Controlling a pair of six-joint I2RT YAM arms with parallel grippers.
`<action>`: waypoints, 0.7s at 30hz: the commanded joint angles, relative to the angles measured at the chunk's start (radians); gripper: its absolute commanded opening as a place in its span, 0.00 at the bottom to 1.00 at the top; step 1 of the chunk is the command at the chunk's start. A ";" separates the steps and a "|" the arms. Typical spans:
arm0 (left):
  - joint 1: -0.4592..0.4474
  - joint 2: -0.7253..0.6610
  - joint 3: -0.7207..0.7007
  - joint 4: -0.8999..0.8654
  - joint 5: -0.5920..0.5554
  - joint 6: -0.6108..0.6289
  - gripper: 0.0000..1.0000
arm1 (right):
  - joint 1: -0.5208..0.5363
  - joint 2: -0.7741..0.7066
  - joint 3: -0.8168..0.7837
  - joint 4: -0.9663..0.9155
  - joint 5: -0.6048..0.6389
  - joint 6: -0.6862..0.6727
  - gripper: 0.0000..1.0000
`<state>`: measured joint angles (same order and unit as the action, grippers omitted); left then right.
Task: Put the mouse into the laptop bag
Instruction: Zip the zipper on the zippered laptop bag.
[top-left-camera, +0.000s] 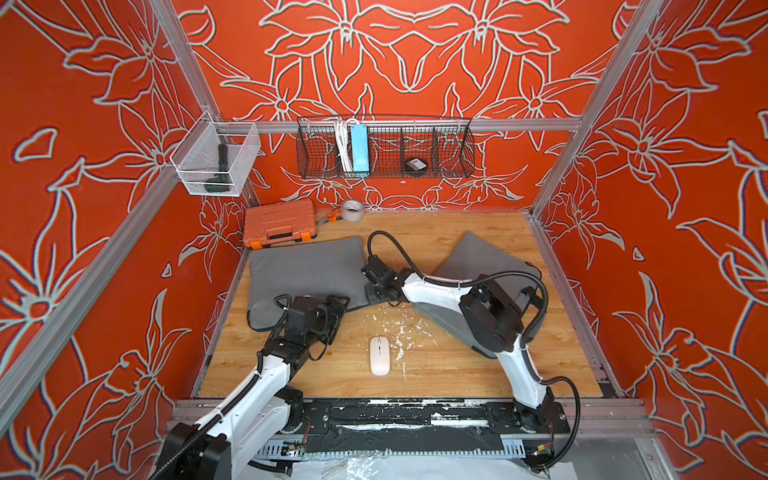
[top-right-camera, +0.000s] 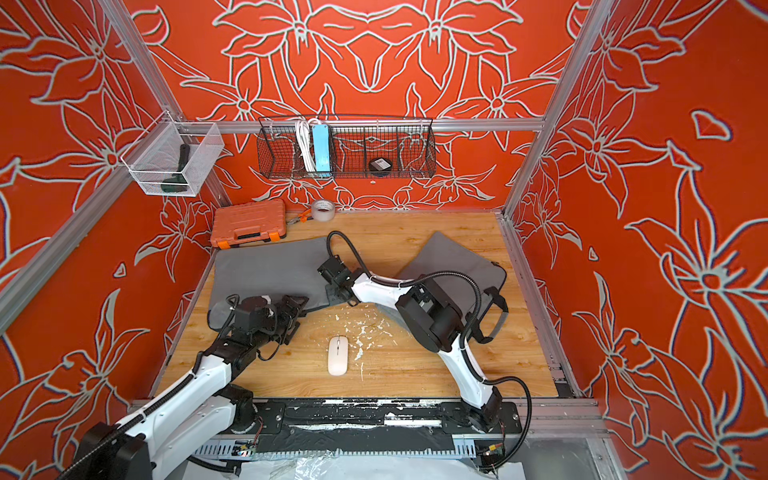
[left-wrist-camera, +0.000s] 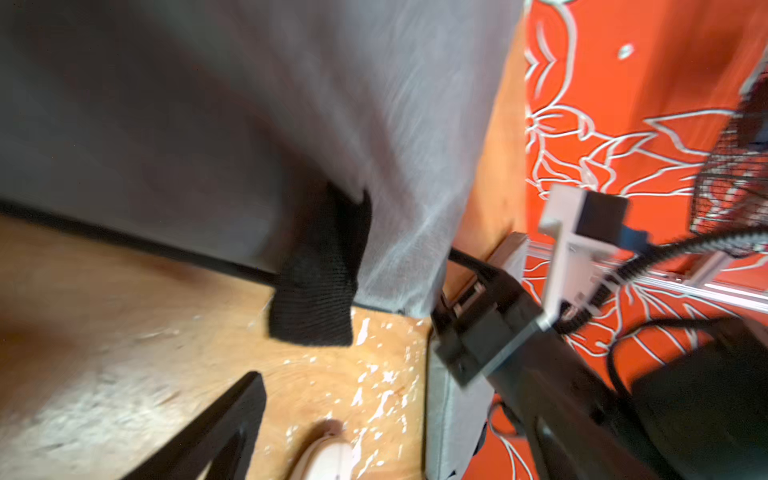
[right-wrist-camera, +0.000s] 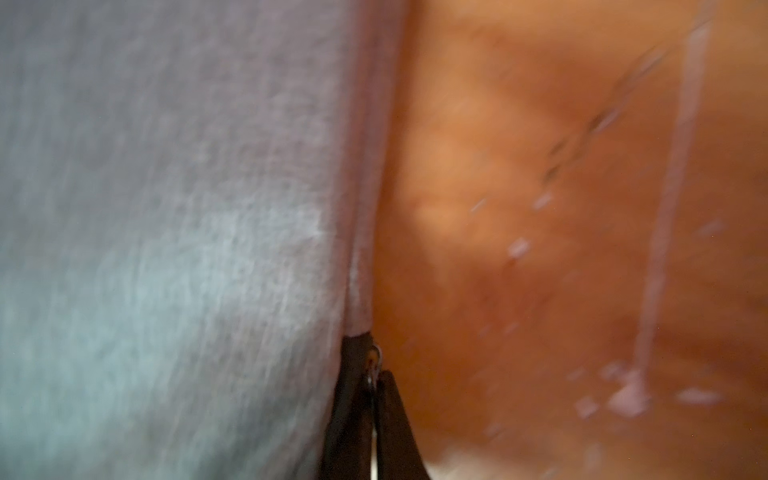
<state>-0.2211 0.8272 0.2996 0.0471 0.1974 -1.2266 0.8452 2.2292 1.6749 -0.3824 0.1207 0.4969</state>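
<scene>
Pinch light, slick mouse (top-left-camera: 379, 355) across narrow sides, just beside wide-open empty left gripper (top-left-camera: 337, 306); right gripper (right-wrist-camera: 374, 372) clamped on zipper pull (right-wrist-camera: 375, 359).

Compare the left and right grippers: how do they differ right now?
The left gripper is open and empty; the right gripper is shut on the zipper pull. The left is at the laptop bag's near edge, the right at its corner. Neither touches the mouse.
</scene>
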 joint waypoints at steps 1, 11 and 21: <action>0.012 -0.063 0.015 -0.015 -0.074 0.114 0.97 | -0.019 0.049 0.103 -0.083 0.063 -0.042 0.03; 0.115 -0.154 -0.015 0.020 -0.136 0.223 0.97 | -0.079 0.157 0.464 -0.272 -0.006 -0.166 0.42; 0.175 0.201 0.021 0.273 0.090 0.311 0.97 | -0.089 -0.429 -0.077 -0.207 0.197 -0.074 0.93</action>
<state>-0.0513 0.9550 0.2848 0.2127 0.2035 -0.9730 0.7635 1.9766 1.7313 -0.5972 0.2131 0.3695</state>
